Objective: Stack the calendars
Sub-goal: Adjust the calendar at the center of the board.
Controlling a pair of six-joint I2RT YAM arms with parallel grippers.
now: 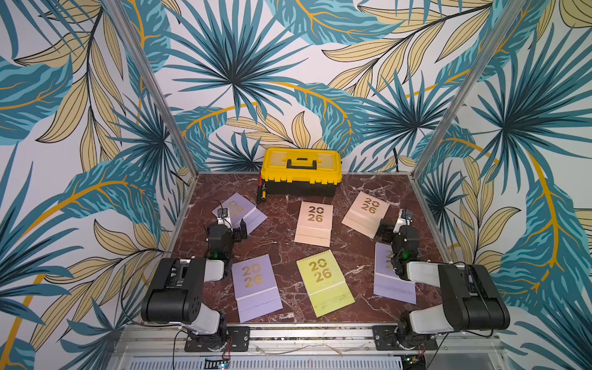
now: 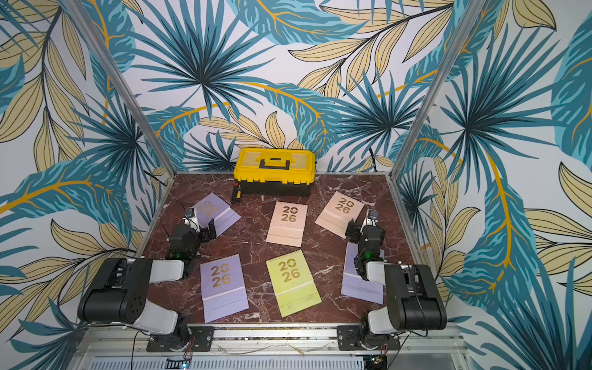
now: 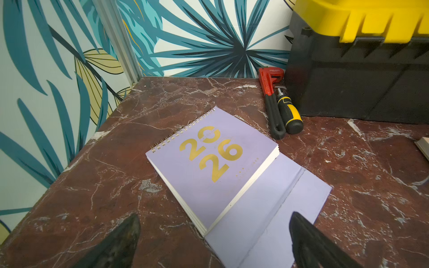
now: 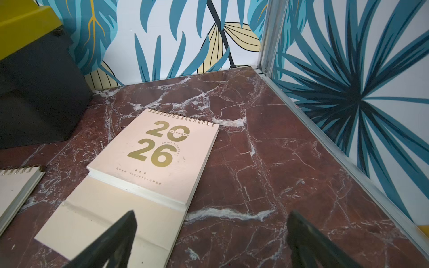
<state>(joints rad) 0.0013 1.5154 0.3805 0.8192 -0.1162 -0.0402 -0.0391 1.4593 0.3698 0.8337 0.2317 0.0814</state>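
Several flat spiral-bound calendars with gold "2026" lie apart on the marble table (image 1: 278, 243). Far left is a lilac calendar (image 1: 240, 209) (image 3: 209, 167), and my left gripper (image 1: 237, 232) (image 3: 214, 220) hovers open over its near flap, holding nothing. Two peach calendars lie at the back, one in the middle (image 1: 315, 224) and one on the right (image 1: 365, 213) (image 4: 153, 155). My right gripper (image 1: 384, 230) (image 4: 212, 218) stands open above that one's near corner, empty. Nearer me lie a lilac calendar (image 1: 254, 286), a lime green calendar (image 1: 323, 285), and another lilac calendar (image 1: 389, 285), partly hidden under the right arm.
A yellow-and-black toolbox (image 1: 301, 171) stands against the back wall. A red wrench (image 3: 269, 81) and a yellow-and-black screwdriver (image 3: 290, 113) lie beside its left end. Patterned walls with metal posts close the table at the left, back and right.
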